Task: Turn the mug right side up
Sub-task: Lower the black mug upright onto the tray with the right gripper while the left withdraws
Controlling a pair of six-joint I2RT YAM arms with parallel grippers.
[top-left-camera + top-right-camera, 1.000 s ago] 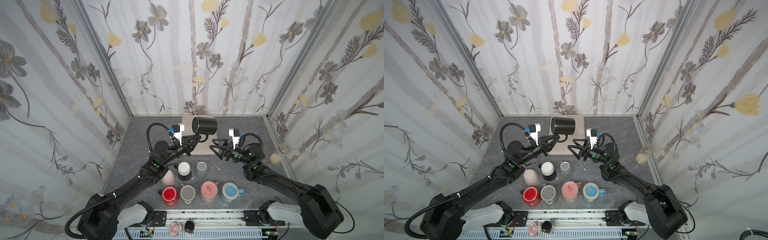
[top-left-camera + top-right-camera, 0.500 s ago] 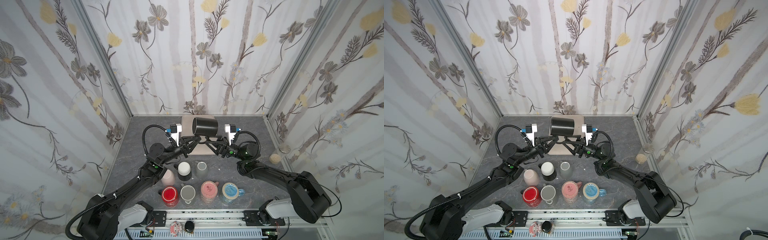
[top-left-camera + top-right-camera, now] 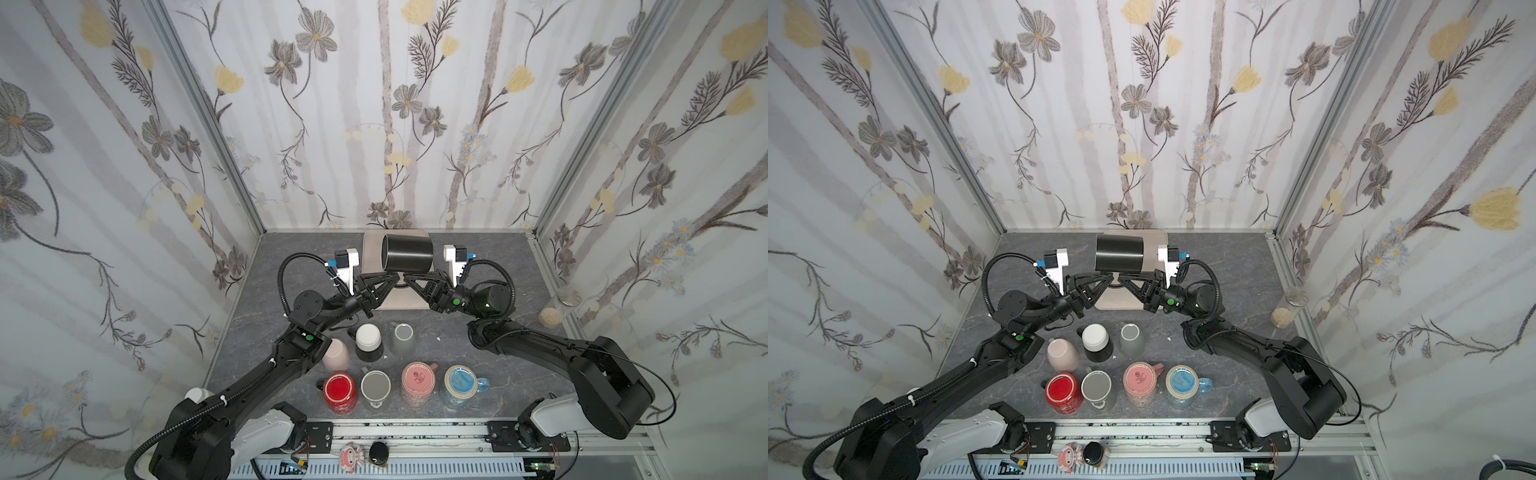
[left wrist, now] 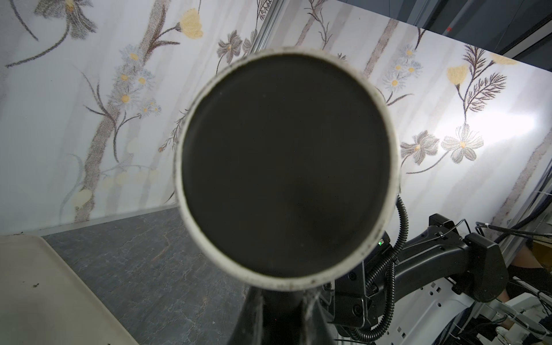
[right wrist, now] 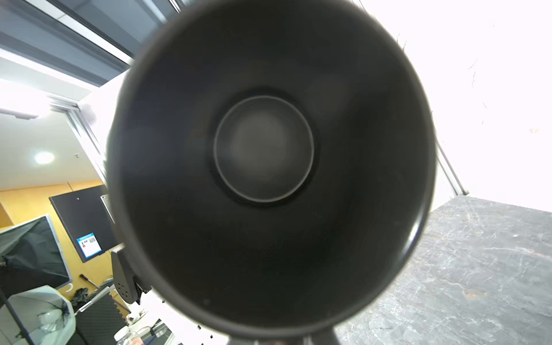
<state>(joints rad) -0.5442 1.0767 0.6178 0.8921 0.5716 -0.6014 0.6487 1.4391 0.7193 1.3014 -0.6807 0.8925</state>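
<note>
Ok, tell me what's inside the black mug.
Nothing. The right wrist view looks straight into the mug and shows bare dark walls and a round, empty bottom. Only the topmost strip of the wall is cut off by the frame.

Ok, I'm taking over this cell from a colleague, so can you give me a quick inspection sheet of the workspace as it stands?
Surface: grey stone-look tabletop, a few white specks; beige tray at the back.
Job's things: black mug in the air over the tray, on its side, mouth toward the right arm.
Clutter: seven other mugs in two front rows; pale ball by the right wall.
Grippers: right gripper shut below the mug, at the mouth end; left gripper at the base end, grip unclear.
Cables: corrugated hoses loop off both wrists, clear of the black mug.
Surroundings: floral walls on three sides.
</note>
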